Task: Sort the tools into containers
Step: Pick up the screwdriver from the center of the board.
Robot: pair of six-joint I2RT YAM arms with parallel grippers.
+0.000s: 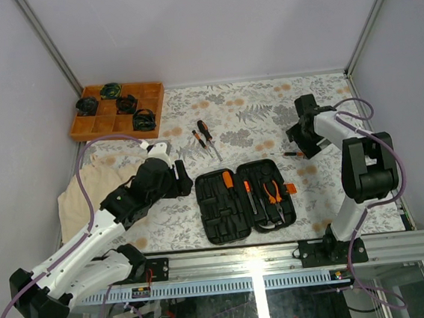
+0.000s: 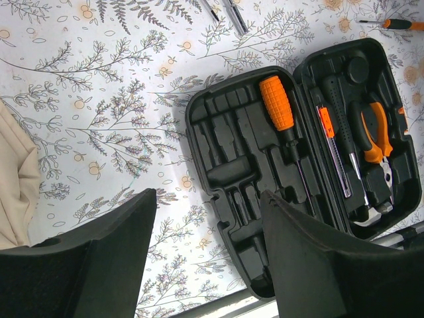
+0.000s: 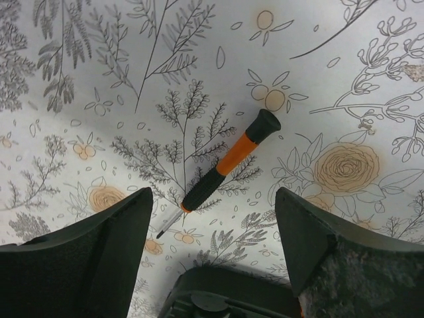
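Found the black tool case (image 1: 218, 207) lying open at six o'clock on the table (image 1: 318, 88). Caught the left gripper (image 2: 207, 199) hovering by the case's ten o'clock, jaws apart, empty. Saw the right gripper (image 3: 212, 199) at its two o'clock, jaws wide, nothing clamped. Noted pliers (image 2: 374, 136) and a fat orange screwdriver (image 2: 277, 103) seated in the slots, two loose screwdrivers (image 1: 204, 137) at eleven, and one small screwdriver (image 3: 222, 165) flat on the table below the right gripper.

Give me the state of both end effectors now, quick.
Left end effector: open, holding nothing, beside the tool case.
Right end effector: open, holding nothing, over a small screwdriver lying on the table.
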